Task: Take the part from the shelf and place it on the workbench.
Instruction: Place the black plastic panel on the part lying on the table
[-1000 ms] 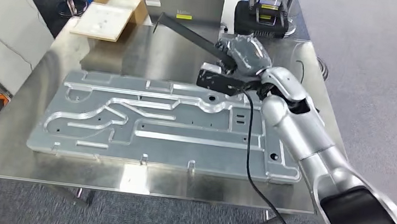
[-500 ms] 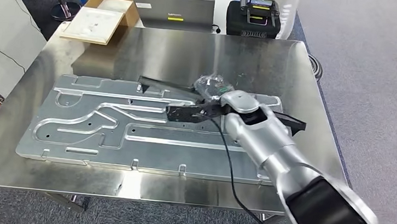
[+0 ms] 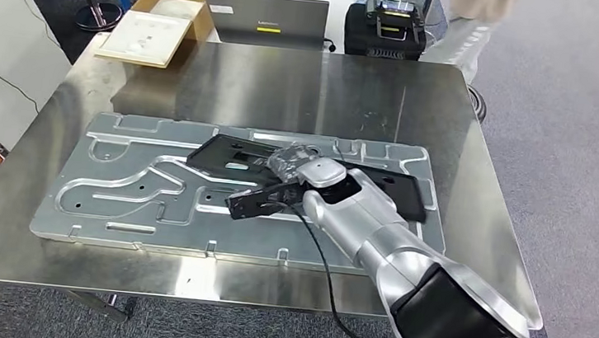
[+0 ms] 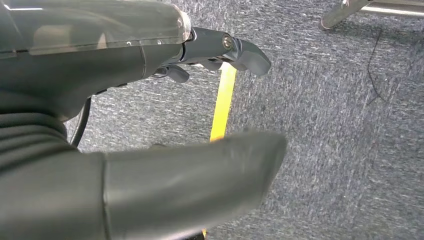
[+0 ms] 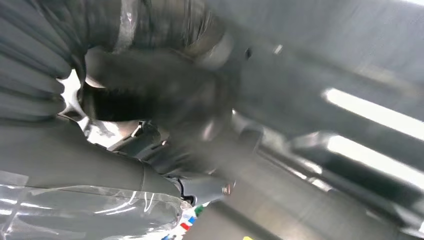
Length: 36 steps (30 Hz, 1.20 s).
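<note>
The part point(image 3: 227, 155) is a flat black panel, lying low and nearly level across the far right of a grey machined plate point(image 3: 129, 182) on the steel workbench point(image 3: 288, 85). My right hand point(image 3: 300, 169) grips the panel near its middle, and the silver arm covers part of it. Whether the panel touches the plate I cannot tell. The right wrist view is blurred: my right hand point(image 5: 150, 100) is closed against a dark surface point(image 5: 325, 65). My left hand point(image 4: 100, 100) hangs over grey carpet, fingers point(image 4: 225, 47) and thumb apart, holding nothing.
An open laptop point(image 3: 266, 8), a black and yellow case point(image 3: 386, 24) and a cardboard box point(image 3: 157, 23) stand beyond the bench's far edge. A white panel point(image 3: 2, 33) leans at the left. A person point(image 3: 477, 8) stands at the far right. A black cable point(image 3: 328, 271) trails from my arm.
My right arm has brought the black part from the bench's far side, where it was tilted up, down and toward me over the machined plate. The camera view has shifted slightly.
</note>
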### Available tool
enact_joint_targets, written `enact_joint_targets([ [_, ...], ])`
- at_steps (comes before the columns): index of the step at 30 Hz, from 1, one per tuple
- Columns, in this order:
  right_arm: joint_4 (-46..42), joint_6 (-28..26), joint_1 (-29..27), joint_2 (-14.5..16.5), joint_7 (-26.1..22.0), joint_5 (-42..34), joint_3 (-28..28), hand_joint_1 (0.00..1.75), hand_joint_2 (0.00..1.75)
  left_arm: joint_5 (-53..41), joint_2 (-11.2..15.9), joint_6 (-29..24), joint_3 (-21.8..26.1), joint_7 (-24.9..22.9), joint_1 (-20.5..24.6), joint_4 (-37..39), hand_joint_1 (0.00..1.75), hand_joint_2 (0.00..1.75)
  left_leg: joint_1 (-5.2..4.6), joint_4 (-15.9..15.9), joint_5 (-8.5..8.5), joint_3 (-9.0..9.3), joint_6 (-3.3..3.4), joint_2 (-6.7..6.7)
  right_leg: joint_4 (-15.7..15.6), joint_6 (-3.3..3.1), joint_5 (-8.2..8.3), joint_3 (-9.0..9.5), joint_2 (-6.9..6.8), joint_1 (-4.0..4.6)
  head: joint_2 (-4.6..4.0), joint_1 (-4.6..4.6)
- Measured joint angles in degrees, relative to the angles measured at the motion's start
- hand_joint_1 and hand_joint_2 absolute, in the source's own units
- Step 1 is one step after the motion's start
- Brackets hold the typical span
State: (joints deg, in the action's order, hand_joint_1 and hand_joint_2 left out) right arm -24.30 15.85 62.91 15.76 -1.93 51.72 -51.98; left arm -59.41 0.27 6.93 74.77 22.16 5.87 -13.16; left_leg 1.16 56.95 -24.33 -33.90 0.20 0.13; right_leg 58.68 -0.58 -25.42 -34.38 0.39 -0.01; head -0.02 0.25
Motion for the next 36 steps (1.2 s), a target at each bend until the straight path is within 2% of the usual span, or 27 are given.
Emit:
enact_joint_targets([
  [2, 0.71, -0.04, -0.49, 0.84, -0.07, 0.12, -0.34, 0.0, 0.0, -0.1, -0.08, -0.18, 0.0, -0.03, 0.14, 0.0, 0.0, 0.0, 0.05, -0.15, 0.09, -0.01, -0.72, 0.01, -0.65, -0.48, 0.08, 0.12, 0.06, 0.22, 0.0, 0.0],
  [4, 1.25, -0.1, -0.85, 1.39, -0.07, 0.18, -0.52, 0.0, 0.0, -0.32, -0.15, -0.41, -0.02, 0.06, 0.18, 0.01, 0.0, 0.0, 0.25, 0.52, -0.59, -0.27, -1.3, -0.01, -1.3, -1.22, 0.47, 0.43, -0.01, 0.03, 0.0, 0.0],
  [5, 1.44, -0.13, -0.9, 1.62, -0.08, 0.21, -0.55, 0.0, 0.0, -0.42, -0.18, -0.55, -0.03, 0.1, 0.17, 0.01, 0.0, 0.0, 0.31, 2.24, -1.76, -1.01, -1.53, -0.02, -1.64, -1.58, 0.68, 0.57, -0.06, -0.14, 0.0, -0.01],
  [8, 2.04, -0.18, -1.17, 2.03, -0.16, 0.22, -0.7, 0.0, 0.0, -0.49, -0.23, -0.84, -0.04, 0.13, 0.11, 0.02, 0.0, 0.0, 0.4, 12.96, -6.92, -5.92, -2.13, -0.03, -1.81, -2.01, 0.8, 0.63, -0.12, -0.22, 0.0, -0.01],
  [9, 2.23, -0.2, -1.3, 2.07, -0.18, 0.19, -0.75, 0.0, 0.0, -0.5, -0.23, -0.87, -0.04, 0.13, 0.07, 0.02, 0.0, 0.0, 0.42, 15.48, -7.54, -7.16, -2.28, -0.02, -1.75, -2.01, 0.75, 0.62, -0.12, -0.2, 0.0, -0.01],
  [10, 2.38, -0.21, -1.37, 2.08, -0.2, 0.16, -0.78, 0.0, 0.0, -0.52, -0.24, -0.89, -0.04, 0.12, 0.03, 0.02, 0.0, 0.0, 0.45, 15.95, -7.06, -7.44, -2.37, -0.02, -1.66, -1.98, 0.68, 0.63, -0.11, -0.2, 0.0, -0.01],
  [11, 2.48, -0.23, -1.37, 2.09, -0.21, 0.12, -0.78, 0.0, 0.0, -0.54, -0.25, -0.9, -0.04, 0.11, 0.02, 0.02, 0.0, 0.0, 0.48, 14.02, -5.54, -6.54, -2.37, 0.0, -1.55, -1.9, 0.59, 0.69, -0.1, -0.21, 0.0, -0.01],
  [13, 2.63, -0.24, -1.3, 2.12, -0.21, 0.09, -0.78, 0.0, 0.0, -0.55, -0.24, -0.93, -0.05, 0.11, 0.06, 0.02, 0.0, 0.0, 0.49, 6.13, -1.8, -2.6, -2.18, 0.02, -1.3, -1.53, 0.29, 0.89, -0.06, -0.17, 0.0, -0.01],
  [14, 2.7, -0.24, -1.26, 2.14, -0.2, 0.08, -0.78, 0.0, 0.0, -0.55, -0.24, -0.94, -0.05, 0.11, 0.09, 0.02, 0.0, 0.0, 0.4, 2.77, -0.67, -0.94, -1.91, -0.03, -1.14, -1.28, 0.16, 0.88, -0.02, -0.05, 0.0, -0.01],
  [15, 2.78, -0.24, -1.22, 2.14, -0.18, 0.09, -0.78, 0.0, 0.0, -0.55, -0.25, -0.94, -0.06, 0.11, 0.1, 0.02, 0.0, 0.0, 0.29, 0.78, -0.23, 0.02, -1.61, -0.08, -1.04, -1.0, 0.09, 0.83, 0.02, 0.06, 0.0, 0.0],
  [18, 2.98, -0.25, -1.01, 2.12, -0.1, 0.1, -0.78, 0.0, 0.0, -0.55, -0.27, -0.94, -0.07, 0.08, 0.02, 0.02, 0.0, 0.0, 0.14, 0.05, -0.21, 0.23, -0.56, -0.08, -0.93, -0.16, 0.02, 0.68, 0.08, 0.15, 0.0, 0.01],
  [20, 3.17, -0.25, -0.76, 2.05, -0.07, 0.1, -0.78, 0.0, 0.0, -0.55, -0.28, -0.94, -0.1, 0.07, 0.04, 0.02, 0.0, 0.0, 0.32, -0.15, -0.02, 0.32, 0.24, 0.1, 1.3, 0.39, -1.65, -0.22, 0.02, 0.05, 0.0, 0.02],
  [21, 3.28, -0.24, -0.69, 2.01, -0.07, 0.1, -0.78, 0.0, 0.0, -0.55, -0.29, -0.94, -0.13, 0.07, 0.06, 0.02, 0.0, 0.0, 0.36, -0.24, 0.04, 0.34, 0.57, 0.25, 4.08, 0.61, -3.33, -1.47, -0.01, -0.05, 0.0, 0.02],
  [23, 3.49, -0.24, -0.77, 1.94, -0.1, 0.1, -0.78, 0.0, 0.0, -0.55, -0.28, -0.95, -0.2, 0.07, 0.08, 0.02, 0.0, 0.0, 0.21, -0.21, 0.02, 0.23, 0.9, 0.48, 11.81, 0.86, -7.0, -5.16, -0.06, -0.21, 0.0, 0.02],
  [24, 3.57, -0.24, -0.85, 1.91, -0.12, 0.1, -0.78, 0.0, 0.0, -0.55, -0.28, -0.95, -0.23, 0.07, 0.08, 0.02, 0.0, 0.0, 0.15, -0.18, 0.01, 0.19, 0.93, 0.56, 14.76, 0.93, -7.91, -6.59, -0.06, -0.28, 0.0, 0.03],
  [25, 3.65, -0.25, -0.89, 1.89, -0.14, 0.09, -0.78, 0.0, 0.0, -0.55, -0.28, -0.95, -0.27, 0.07, 0.08, 0.02, 0.0, 0.0, 0.12, -0.13, 0.0, 0.18, 0.94, 0.58, 15.82, 0.93, -7.73, -7.11, -0.07, -0.32, 0.0, 0.03],
  [26, 3.7, -0.3, -0.9, 1.89, -0.17, 0.02, -0.78, 0.0, 0.0, -0.55, -0.28, -0.95, -0.3, 0.07, 0.1, 0.02, 0.0, 0.0, 0.1, -0.07, -0.01, 0.2, 0.91, 0.57, 14.58, 0.85, -6.47, -6.47, -0.08, -0.34, 0.0, 0.03],
  [28, 3.75, -0.81, -0.77, 1.86, -0.59, -1.15, -0.75, 0.0, 0.0, -0.6, -0.3, -0.91, -0.42, 0.16, 0.13, 0.02, 0.0, 0.0, 0.08, 0.05, -0.08, 0.3, 0.79, 0.49, 6.97, 0.43, -2.61, -2.65, -0.07, -0.3, 0.0, 0.03],
  [30, 3.67, -1.61, -0.58, 1.8, -1.93, -4.06, -0.3, 0.0, 0.0, -0.75, -0.32, -0.65, -0.64, 0.43, 0.17, 0.02, 0.0, 0.0, -0.11, 0.24, -0.12, 0.16, 0.35, 0.42, 0.74, 0.02, -0.56, 0.31, -0.07, -0.06, 0.0, 0.02],
  [32, 3.28, -2.03, -0.48, 1.61, -4.57, -8.55, 1.32, 0.0, 0.0, -1.03, -0.33, -0.13, -0.97, 0.71, 0.27, 0.02, 0.0, 0.0, -0.15, 0.21, 0.0, -0.03, -0.35, 0.41, -0.51, -0.3, -0.39, 0.68, -0.03, 0.23, 0.0, 0.01],
  [34, 2.26, -2.09, -0.37, 1.27, -8.38, -13.88, 4.04, 0.0, 0.0, -1.29, -0.31, 0.64, -1.28, 0.92, 0.45, 0.03, 0.0, 0.0, 0.06, 0.13, -0.02, -0.12, -1.02, 0.41, -0.93, -0.93, -0.01, 0.7, -0.01, 0.14, 0.0, 0.01],
  [36, -0.21, -2.44, -0.25, 0.95, -13.07, -20.22, 7.53, 0.0, 0.0, -1.36, -0.22, 1.6, -1.43, 1.23, 0.7, 0.04, 0.0, 0.0, 0.19, 3.36, -2.23, -1.54, -1.52, 0.38, -1.42, -1.61, 0.36, 0.86, -0.07, -0.13, 0.0, 0.01],
])
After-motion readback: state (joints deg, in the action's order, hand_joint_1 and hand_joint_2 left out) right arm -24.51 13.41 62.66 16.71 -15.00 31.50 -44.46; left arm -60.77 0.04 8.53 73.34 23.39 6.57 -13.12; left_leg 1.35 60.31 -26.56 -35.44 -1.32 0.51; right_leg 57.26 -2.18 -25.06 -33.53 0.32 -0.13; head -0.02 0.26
